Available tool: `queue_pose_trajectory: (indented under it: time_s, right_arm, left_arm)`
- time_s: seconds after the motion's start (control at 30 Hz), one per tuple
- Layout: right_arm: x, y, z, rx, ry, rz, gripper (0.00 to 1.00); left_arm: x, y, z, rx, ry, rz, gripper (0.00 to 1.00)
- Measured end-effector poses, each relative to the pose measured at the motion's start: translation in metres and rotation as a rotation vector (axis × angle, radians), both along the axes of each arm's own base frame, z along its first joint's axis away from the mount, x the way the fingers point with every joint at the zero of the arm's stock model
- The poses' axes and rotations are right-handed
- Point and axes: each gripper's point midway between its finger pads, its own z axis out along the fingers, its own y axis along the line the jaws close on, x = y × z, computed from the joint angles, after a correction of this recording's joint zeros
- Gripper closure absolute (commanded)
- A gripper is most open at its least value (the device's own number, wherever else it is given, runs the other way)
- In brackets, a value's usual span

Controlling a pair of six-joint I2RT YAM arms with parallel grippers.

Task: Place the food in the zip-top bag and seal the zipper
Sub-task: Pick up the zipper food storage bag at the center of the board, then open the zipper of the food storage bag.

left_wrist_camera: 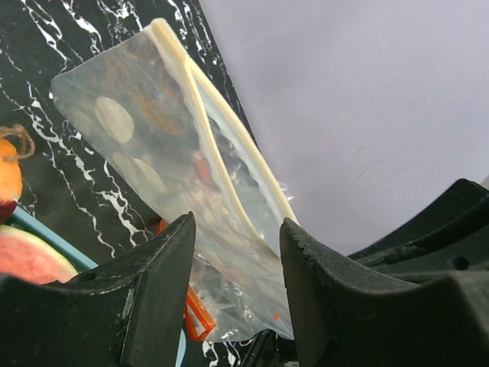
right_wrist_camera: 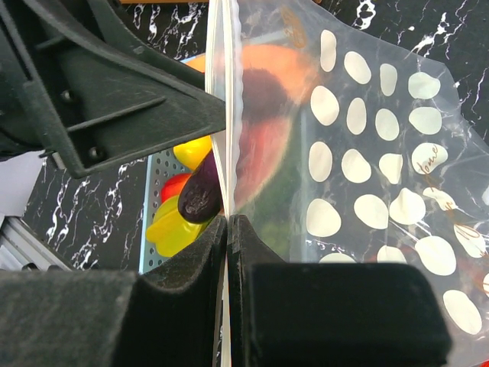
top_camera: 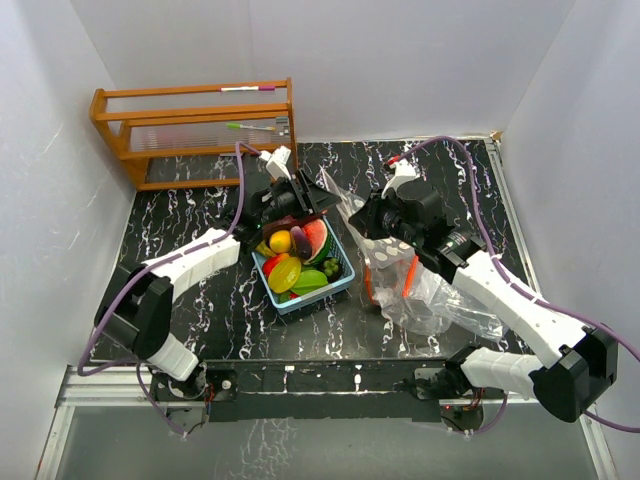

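The food (top_camera: 296, 262), which includes a watermelon slice (left_wrist_camera: 27, 264), a purple aubergine (right_wrist_camera: 200, 196) and yellow, red and green pieces, lies heaped in the light-blue basket (top_camera: 318, 296), outside the zip-top bag (top_camera: 432, 296). In the top view the basket sits directly on the base side of the left pincer (top_camera: 318, 197) and to the left of the right pincer (top_camera: 360, 214). In the right wrist view the aubergine and a yellow piece appear just left of the closed fingertips, below the left pincer's black body. The bag is clear film printed with white dots. Its rim is raised between the two pincers, and the rest trails from the right pincer toward the right arm's base and rests on the black marbled table (top_camera: 180, 230). The right pincer is clamped on the bag's rim, with its fingers pressed together and the film edge running straight up from between the tips. The left pincer stands at a moderate opening. The zipper (left_wrist_camera: 200, 122) and both rim strips pass through the gap between its fingers (left_wrist_camera: 160, 283), and the strips sit slightly apart there. Contact between those fingers and the film cannot be determined. An orange item shows through the film below the left pincer's gap, but it cannot be identified. A wooden rack (top_camera: 200, 130) stands beyond the left pincer, against the far wall.
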Motion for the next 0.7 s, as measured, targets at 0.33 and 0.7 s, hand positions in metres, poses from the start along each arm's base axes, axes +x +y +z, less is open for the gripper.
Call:
queue_pose_trajectory:
  time_s: [0.33, 0.7]
  right_arm:
    - [-0.003, 0.0, -0.001, -0.016, 0.002, 0.012, 0.92]
    - [0.001, -0.011, 0.003, -0.052, -0.013, -0.048, 0.92]
  left_arm:
    - [0.005, -0.003, -0.019, 0.018, 0.036, 0.001, 0.84]
    - [0.008, -0.004, -0.015, 0.07, -0.011, -0.021, 1.0]
